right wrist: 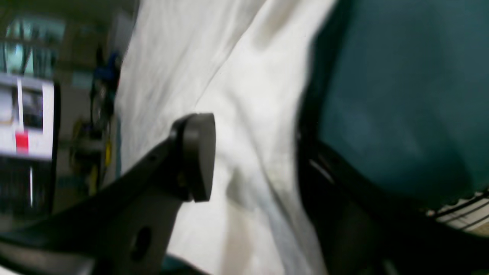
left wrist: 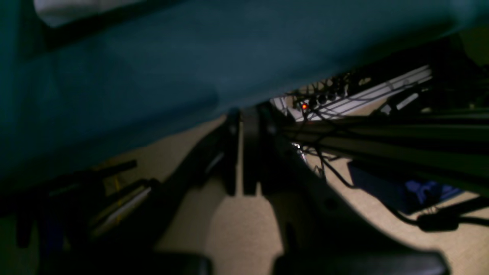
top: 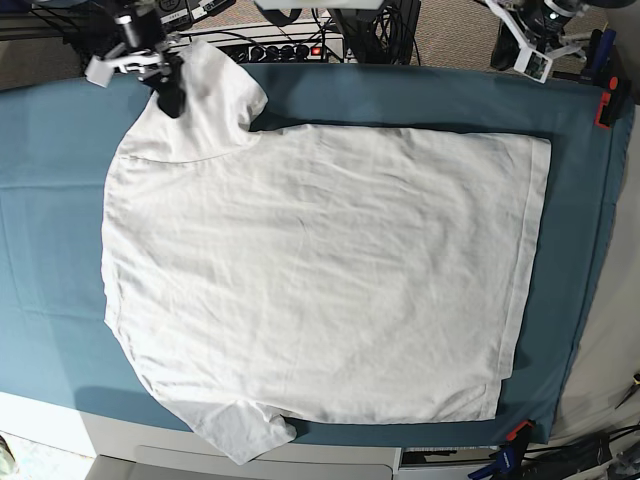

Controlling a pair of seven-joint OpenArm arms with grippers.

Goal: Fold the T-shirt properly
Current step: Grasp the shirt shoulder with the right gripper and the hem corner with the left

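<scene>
Table's covered w/ a teal cloth (top: 400, 95), held by red clamps (top: 604, 108) at the edge. Behind the far edge: power strip (top: 285, 48) w/ red light, lots of cables. Floor off to the side is tan/beige. R wrist cam also catches a lit monitor (right wrist: 26, 114) in the bg, blurry.

T-shirt (top: 320, 270) lies flat on the cloth, spread out sideways: hem toward base view's right, sleeves at far and near edges on the left, lightly wrinkled.

My right gripper (top: 168, 88) is over the far sleeve at base view's top left. Jaws stand apart; from the wrist cam one pad (right wrist: 196, 156) sits above white fabric, sleeve cloth runs betw the fingers but nothing's pinched as far as I can see.

My left gripper (left wrist: 241, 152) is parked off the table's far right corner, well apart from the shirt. Fingers nearly together, thin gap only, nothing in them. It looks down at floor + cables, cloth edge overhead.
</scene>
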